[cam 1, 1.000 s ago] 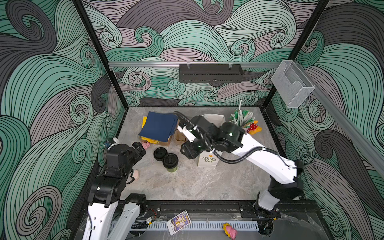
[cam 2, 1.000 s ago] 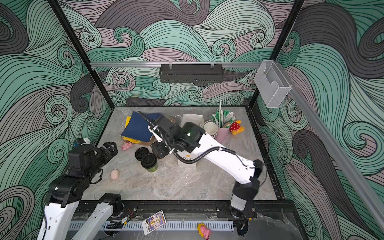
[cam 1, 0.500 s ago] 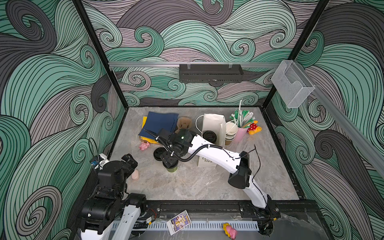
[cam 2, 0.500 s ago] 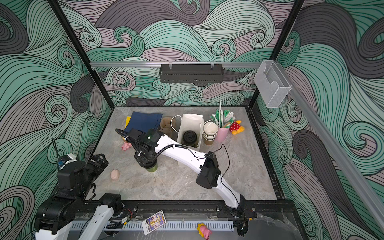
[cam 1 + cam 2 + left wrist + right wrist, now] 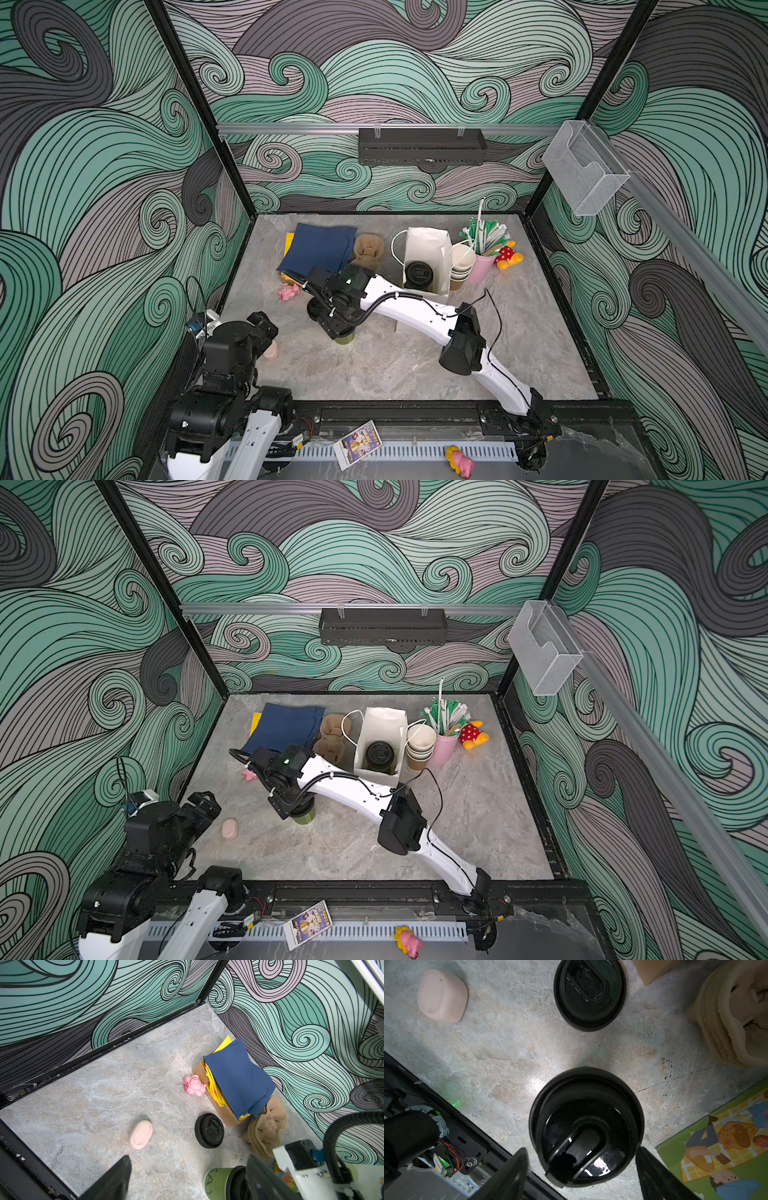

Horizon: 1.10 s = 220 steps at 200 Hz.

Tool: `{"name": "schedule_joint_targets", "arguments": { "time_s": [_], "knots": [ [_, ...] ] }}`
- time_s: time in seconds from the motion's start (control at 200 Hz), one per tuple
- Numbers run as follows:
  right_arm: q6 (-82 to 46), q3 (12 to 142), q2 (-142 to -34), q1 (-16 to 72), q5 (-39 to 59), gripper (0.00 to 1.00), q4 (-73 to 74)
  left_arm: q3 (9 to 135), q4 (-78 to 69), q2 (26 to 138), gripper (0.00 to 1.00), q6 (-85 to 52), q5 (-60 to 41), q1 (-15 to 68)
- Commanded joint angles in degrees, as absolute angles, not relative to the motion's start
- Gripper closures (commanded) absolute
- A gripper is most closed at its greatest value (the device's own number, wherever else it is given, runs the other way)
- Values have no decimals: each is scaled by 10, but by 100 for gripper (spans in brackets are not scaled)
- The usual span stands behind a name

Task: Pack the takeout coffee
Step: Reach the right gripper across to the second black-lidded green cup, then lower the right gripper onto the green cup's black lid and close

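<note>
A green paper cup [image 5: 345, 338] with dark lettering on its side stands upright on the grey table [image 5: 374, 374], left of the middle. It is capped by a black lid [image 5: 586, 1126], glossy and round, with a raised oval sip tab. A loose lid [image 5: 589, 995] of the same kind lies flat on the table near it, close to the brown box [image 5: 225, 1114]. Another capped cup [image 5: 379, 754] sits inside the open white bag [image 5: 384, 725] at the back. A stack of empty cups [image 5: 419, 746], cream inside, stands just beside the bag.

The right arm stretches from its base at the front right across the middle, with its wrist turned down over the green paper cup. The right gripper [image 5: 582, 1150] has its fingers apart, one on each side of the black lid; whether they touch it cannot be told. The left arm is folded up at the front left corner. The left gripper [image 5: 189, 1159] hangs above the table with fingers spread wide, holding nothing.
</note>
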<state>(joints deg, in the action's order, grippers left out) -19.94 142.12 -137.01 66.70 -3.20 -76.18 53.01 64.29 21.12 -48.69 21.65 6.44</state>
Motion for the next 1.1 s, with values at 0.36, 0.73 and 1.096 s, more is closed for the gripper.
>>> {"name": "schedule_joint_targets", "arguments": {
  "time_s": [0.36, 0.73, 1.096],
  "knots": [
    [-206, 1455, -1401, 666, -47, 22, -776, 530, 632, 210, 12, -481, 209, 61],
    [-205, 1456, -1415, 666, -50, 25, -778, 532, 630, 210, 12, -479, 209, 62],
    [-204, 1461, -1393, 667, -57, 33, -789, 533, 622, 218, 12, -476, 204, 61]
  ]
}}
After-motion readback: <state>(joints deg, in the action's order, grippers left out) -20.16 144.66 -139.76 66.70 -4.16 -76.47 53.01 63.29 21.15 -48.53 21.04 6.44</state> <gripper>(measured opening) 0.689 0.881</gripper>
